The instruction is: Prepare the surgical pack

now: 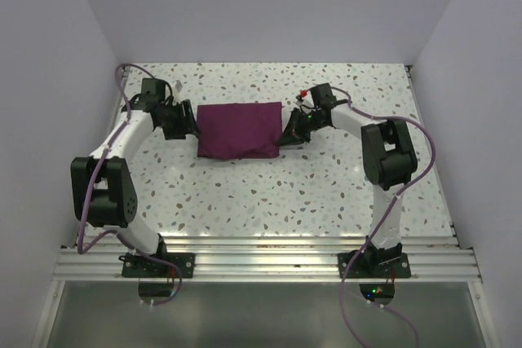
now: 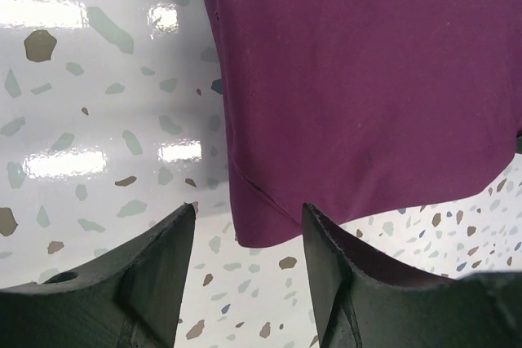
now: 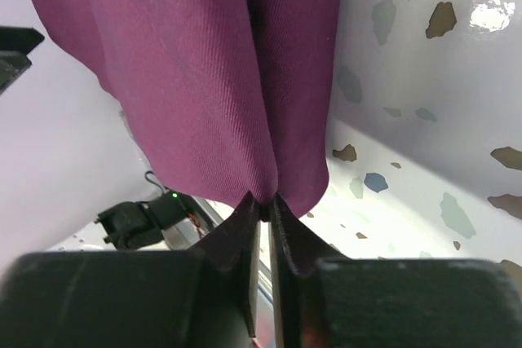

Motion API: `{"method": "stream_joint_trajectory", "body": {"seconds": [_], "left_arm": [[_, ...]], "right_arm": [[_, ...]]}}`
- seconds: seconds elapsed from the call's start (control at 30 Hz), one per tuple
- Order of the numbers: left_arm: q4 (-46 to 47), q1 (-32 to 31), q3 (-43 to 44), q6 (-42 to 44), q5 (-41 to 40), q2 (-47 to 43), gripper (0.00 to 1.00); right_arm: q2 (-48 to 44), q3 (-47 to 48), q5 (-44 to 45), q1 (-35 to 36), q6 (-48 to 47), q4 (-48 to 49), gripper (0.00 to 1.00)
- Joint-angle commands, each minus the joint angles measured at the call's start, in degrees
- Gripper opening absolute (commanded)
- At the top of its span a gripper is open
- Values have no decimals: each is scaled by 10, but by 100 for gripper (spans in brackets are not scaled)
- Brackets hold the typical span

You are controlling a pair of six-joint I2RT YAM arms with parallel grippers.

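Note:
The plum-purple cloth (image 1: 239,129) lies folded into a rectangle on the speckled table (image 1: 269,193). The steel tray, instruments and gauze pads are hidden. My left gripper (image 1: 193,126) is open at the cloth's left edge; in the left wrist view its jaws (image 2: 247,218) stand apart just short of the cloth's corner (image 2: 359,87), holding nothing. My right gripper (image 1: 287,136) is at the cloth's right edge. In the right wrist view its jaws (image 3: 262,205) are shut on a pinched fold of the cloth (image 3: 204,79), lifted off the table.
White walls (image 1: 261,6) close in the table on three sides. An aluminium rail (image 1: 261,260) carries the arm bases at the near edge. The right arm's elbow (image 1: 387,152) stands over the table's right part, the left arm's elbow (image 1: 102,189) over its left part.

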Motion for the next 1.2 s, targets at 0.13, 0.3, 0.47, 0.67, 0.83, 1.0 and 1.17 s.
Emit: {"method": "stream_joint_trajectory", "body": {"seconds": [0.13, 0.3, 0.47, 0.67, 0.83, 1.0, 1.17], "left_arm": [[25, 11, -16, -10, 9, -28, 59], [23, 11, -17, -10, 11, -35, 59], [24, 11, -35, -19, 16, -61, 60], [44, 11, -109, -36, 26, -151, 63], [53, 11, -143, -43, 42, -192, 66], [112, 11, -225, -70, 72, -262, 70], [184, 11, -293, -92, 114, -313, 100]], "right_arm": [[1, 22, 22, 0, -13, -12, 5], [-7, 17, 18, -1, -24, -24, 47], [-63, 11, 57, 0, -47, -88, 74], [-212, -94, 184, 0, -73, -158, 99], [-266, -137, 266, 5, -98, -174, 99], [-318, -214, 251, 7, -92, -87, 99], [-341, -323, 198, 11, -58, 69, 99]]}}
